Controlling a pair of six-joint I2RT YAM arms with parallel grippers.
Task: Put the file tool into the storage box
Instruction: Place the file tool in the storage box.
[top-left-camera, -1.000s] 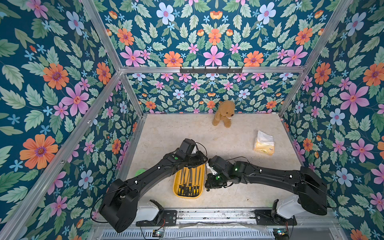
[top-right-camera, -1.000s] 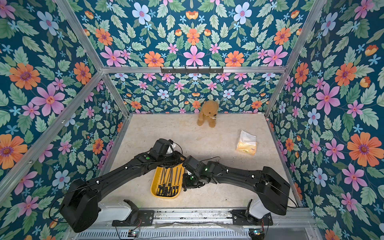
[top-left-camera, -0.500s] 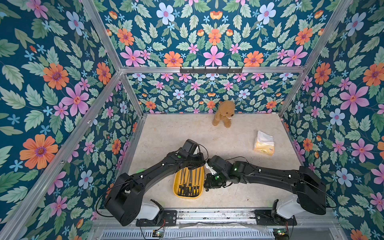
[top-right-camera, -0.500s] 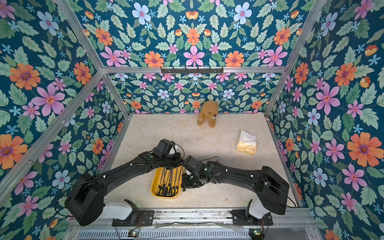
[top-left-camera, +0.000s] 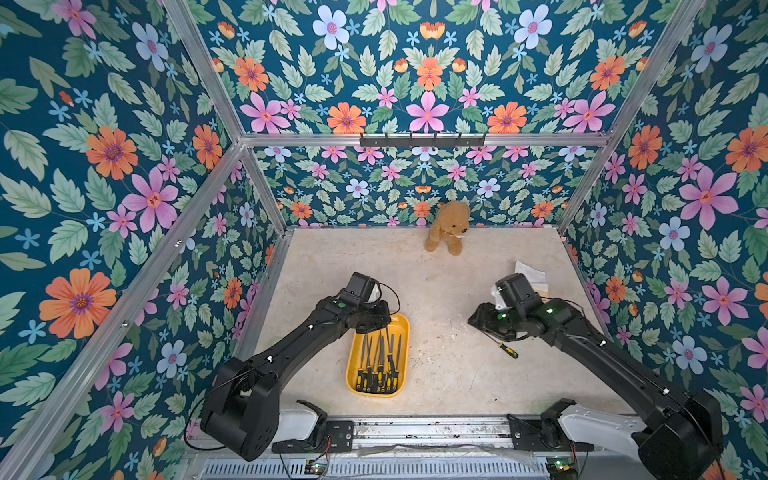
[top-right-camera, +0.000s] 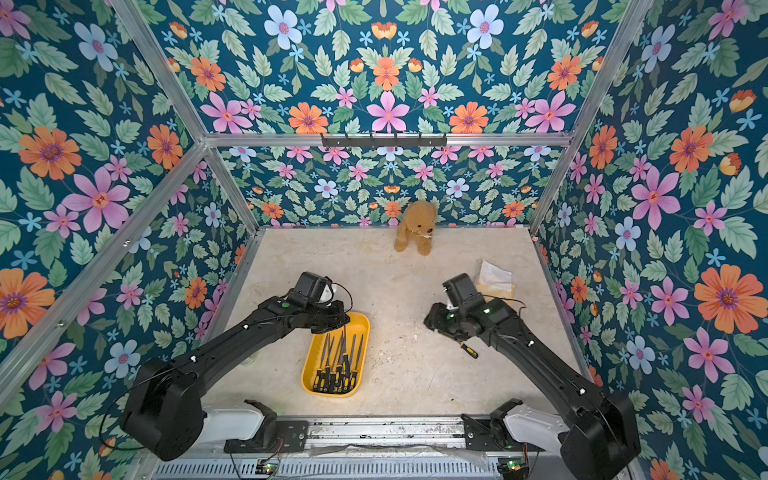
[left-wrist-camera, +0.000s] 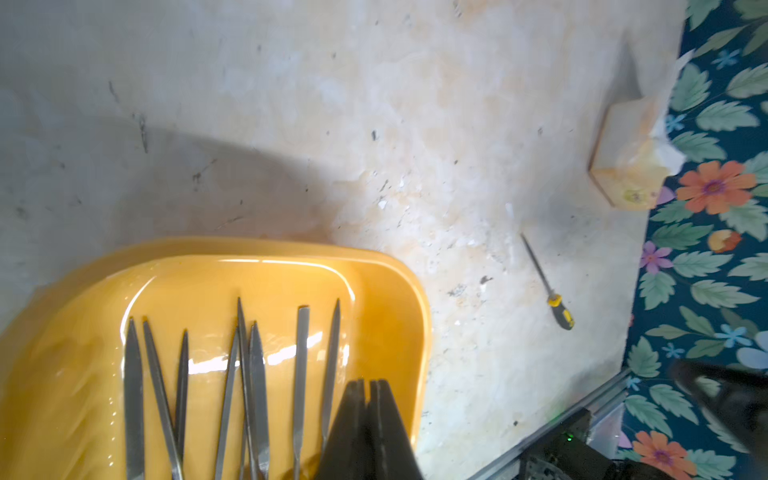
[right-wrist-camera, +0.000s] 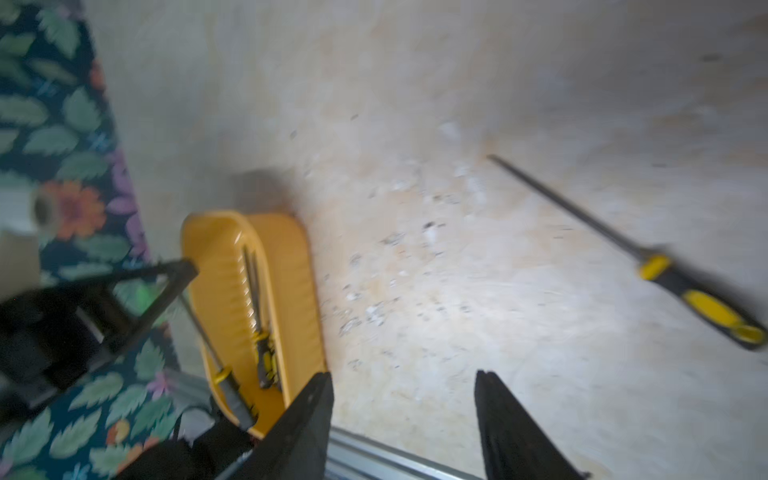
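The storage box (top-left-camera: 400, 328) (top-right-camera: 360, 322) is a shallow yellow tray at the front middle of the table, with several black-and-yellow-handled files (top-left-camera: 378, 361) (left-wrist-camera: 249, 365) lying in it. One file tool (top-left-camera: 508, 350) (top-right-camera: 469, 351) (left-wrist-camera: 548, 286) (right-wrist-camera: 623, 245) lies on the bare table to the right of the box. My left gripper (top-left-camera: 374, 326) (left-wrist-camera: 365, 382) hovers over the box's far end, shut on the thin end of a file whose handle hangs down into the box. My right gripper (top-left-camera: 478, 322) (right-wrist-camera: 403, 374) is open and empty, just above and beside the loose file's thin end. The box (right-wrist-camera: 286, 266) shows to its side.
A brown teddy bear (top-left-camera: 446, 228) sits against the back wall. A white-and-yellow tissue pack (top-left-camera: 532, 276) (left-wrist-camera: 627, 166) lies at the right, behind the right arm. Flowered walls close in three sides, and a metal rail (top-left-camera: 415, 432) runs along the front edge.
My right arm has swung right, away from the box's side, and its jaws have opened. The loose file now shows on the table below it. The left gripper stays at the box.
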